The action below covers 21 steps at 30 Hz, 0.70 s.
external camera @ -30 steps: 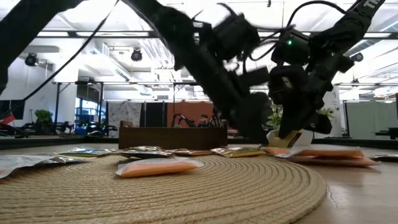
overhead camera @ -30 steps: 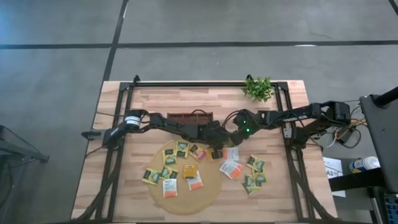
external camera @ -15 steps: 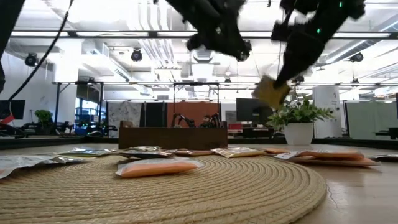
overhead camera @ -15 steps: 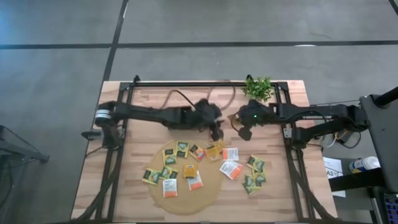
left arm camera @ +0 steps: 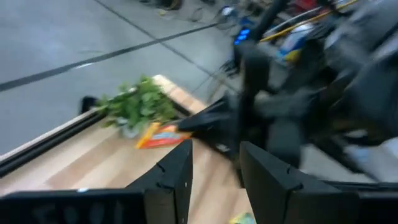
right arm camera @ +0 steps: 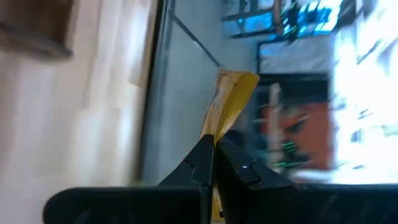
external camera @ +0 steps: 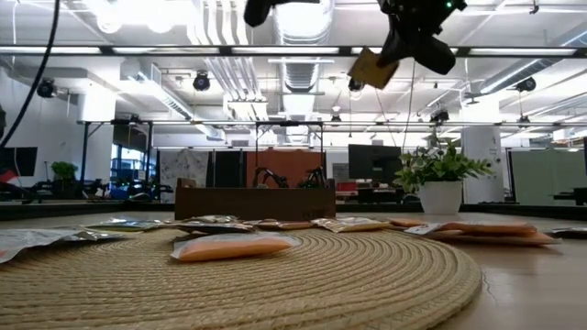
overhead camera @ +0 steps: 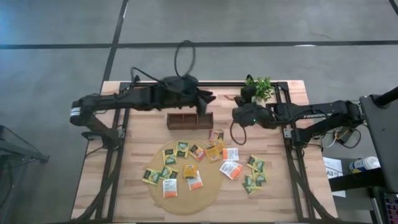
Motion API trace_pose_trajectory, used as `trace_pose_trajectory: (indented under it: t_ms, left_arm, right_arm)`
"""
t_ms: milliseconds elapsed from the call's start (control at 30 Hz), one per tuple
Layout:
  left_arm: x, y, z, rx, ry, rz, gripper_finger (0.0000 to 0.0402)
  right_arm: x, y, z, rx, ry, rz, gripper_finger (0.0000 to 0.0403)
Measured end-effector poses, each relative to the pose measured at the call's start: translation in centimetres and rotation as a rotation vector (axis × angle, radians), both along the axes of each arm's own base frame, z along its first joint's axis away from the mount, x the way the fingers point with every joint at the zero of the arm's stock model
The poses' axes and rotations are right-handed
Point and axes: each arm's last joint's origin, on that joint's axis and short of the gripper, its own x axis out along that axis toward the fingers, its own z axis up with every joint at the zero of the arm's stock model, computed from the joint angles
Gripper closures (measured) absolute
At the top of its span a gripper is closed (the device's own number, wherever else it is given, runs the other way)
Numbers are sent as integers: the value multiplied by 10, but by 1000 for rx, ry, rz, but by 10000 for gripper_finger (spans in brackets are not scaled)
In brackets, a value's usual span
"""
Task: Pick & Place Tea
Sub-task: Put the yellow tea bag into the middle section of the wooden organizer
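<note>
My right gripper is shut on one yellow tea sachet, high above the table near the plant; the low view shows that sachet in the air. My left gripper is open and empty, raised over the far side of the dark brown tray and facing the right gripper. Several more tea sachets lie flat on the round tan mat, and others lie on the wood to its right. My right gripper pinches the yellow sachet by one edge between its two fingertips. The rest of the sachet sticks out beyond the fingers. It is lifted clear of the table and tilted, as the low view shows.
A small green plant in a white pot stands at the far right of the table, close behind the right gripper. Black frame rails run along the table's left, right and far sides.
Both grippers have risen from the mat's far edge and gone toward the table's far edge. The right one has rolled and carried the yellow sachet up, clear of the table. The left one has come up empty over the tray.
</note>
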Motion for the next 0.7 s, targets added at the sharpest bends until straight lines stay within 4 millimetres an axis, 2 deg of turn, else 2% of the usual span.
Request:
trace_pose_trajectory:
  t_ms: [167, 300, 400, 533, 700]
  left_arm:
    - [-23, 16, 16, -50, -48, -88, 274]
    - [-29, 28, 16, -161, -59, -228, 274]
    - [-26, 39, 9, -253, -41, -310, 274]
    - [-21, 59, -2, -334, -10, -343, 274]
    - [-14, 86, -21, -452, 26, -426, 274]
  right_arm:
    - [9, 15, 1, -169, 177, 124, 394]
    - [17, 35, 5, -302, 285, 242, 394]
    - [23, 50, 12, -377, 322, 330, 394]
    - [32, 69, 21, -394, 299, 383, 394]
    - [41, 89, 23, -413, 300, 418, 394]
